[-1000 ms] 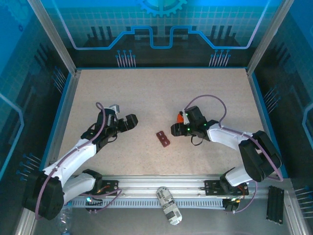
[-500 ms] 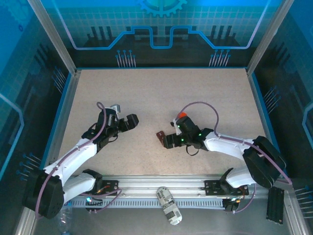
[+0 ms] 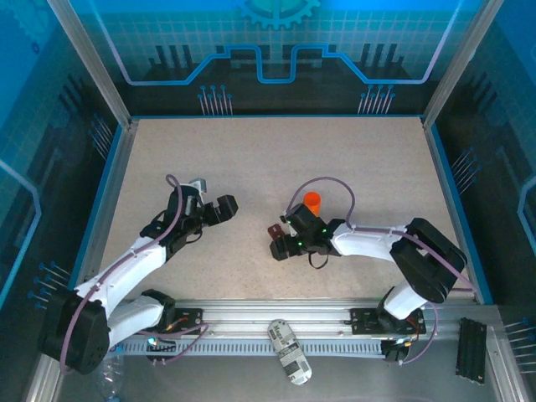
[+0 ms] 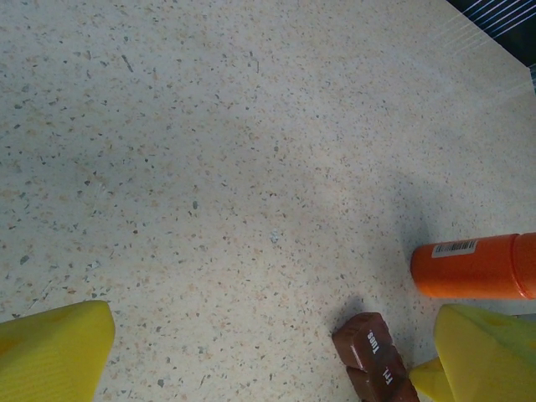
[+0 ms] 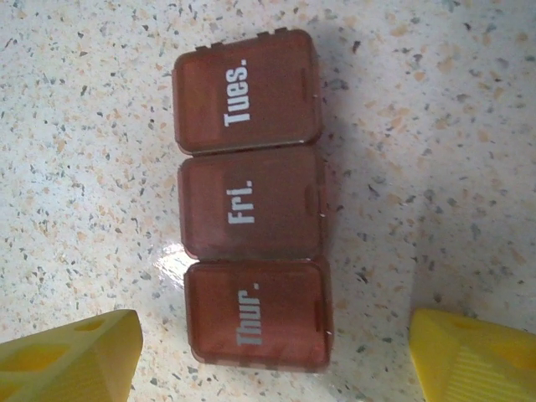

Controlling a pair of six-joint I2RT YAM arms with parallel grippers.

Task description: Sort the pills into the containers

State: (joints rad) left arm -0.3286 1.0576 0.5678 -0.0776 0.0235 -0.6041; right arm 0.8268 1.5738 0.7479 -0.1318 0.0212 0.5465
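**Right pincer open over the pill box, left pincer open and empty**

In the right wrist view, the right pincer (image 5: pixel 275 339) hangs over the speckled worktop (image 5: pixel 435 126) with its jaws well apart. It grips nothing. Its yellow fingers (image 5: pixel 71 356) are cut off at the bottom corners, so only their tips show. They stand either side of the near end of the pill box (image 5: pixel 249 197), with bare worktop between each tip and the box.

The box is dark maroon and lies flat, a row of three cells lettered "Tues.", "Fri." and "Thur.". All three lids are down, and what lies under them cannot be made out. From above, the right wrist covers most of the box, leaving a maroon sliver at its far left end.

The left pincer (image 4: pixel 268 352) is spread wide and holds nothing, with bare worktop between its fingers. It is well apart from the box, to the left of it. In its own camera only one end of the box shows, cropped by the lower edge and just left of the right-hand finger.

The orange bottle (image 4: pixel 469 266) stands just beyond the box, and the frame edge cuts it off in that view. Its barcode label is too small to read. Bottle and box do not touch.
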